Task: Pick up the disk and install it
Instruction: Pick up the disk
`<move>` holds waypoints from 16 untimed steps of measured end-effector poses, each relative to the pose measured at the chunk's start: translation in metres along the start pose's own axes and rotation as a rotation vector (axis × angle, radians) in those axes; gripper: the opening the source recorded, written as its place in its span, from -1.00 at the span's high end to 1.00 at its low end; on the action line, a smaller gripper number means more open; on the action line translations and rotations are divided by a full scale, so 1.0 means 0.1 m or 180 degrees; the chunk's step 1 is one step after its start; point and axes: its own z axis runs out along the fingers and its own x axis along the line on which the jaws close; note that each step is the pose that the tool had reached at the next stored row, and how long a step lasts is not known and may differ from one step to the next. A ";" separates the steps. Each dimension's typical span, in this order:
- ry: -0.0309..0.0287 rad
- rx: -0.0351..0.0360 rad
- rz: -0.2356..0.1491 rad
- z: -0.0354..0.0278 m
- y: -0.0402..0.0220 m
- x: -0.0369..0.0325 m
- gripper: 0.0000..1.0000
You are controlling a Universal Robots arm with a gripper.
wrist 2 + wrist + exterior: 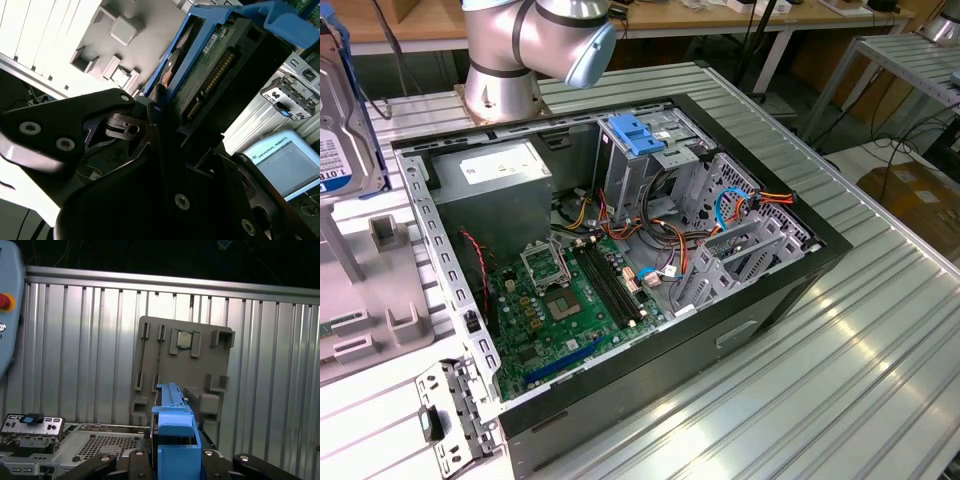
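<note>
The disk (220, 60), a dark slab with a bare green circuit board framed in smooth light-blue plastic, is clamped on edge between the closed black fingers of the gripper (172, 457), over the grey holder plate (200, 350). It is gripped across its thin sides, probably for steadiness; the plate is matte, moulded with slots and pockets, and lies on the ribbed metal table (75, 340)

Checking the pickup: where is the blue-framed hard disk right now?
In both wrist views the dark disk in its light-blue plastic carrier sits clamped in the pincer, above the grey holder plate.
</note>
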 end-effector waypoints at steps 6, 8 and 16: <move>0.0000 0.0000 0.0000 0.000 -0.042 0.024 0.27; 0.0000 -0.0001 0.0000 0.000 -0.073 0.038 0.27; 0.0000 -0.0002 0.0000 0.000 -0.157 0.070 0.27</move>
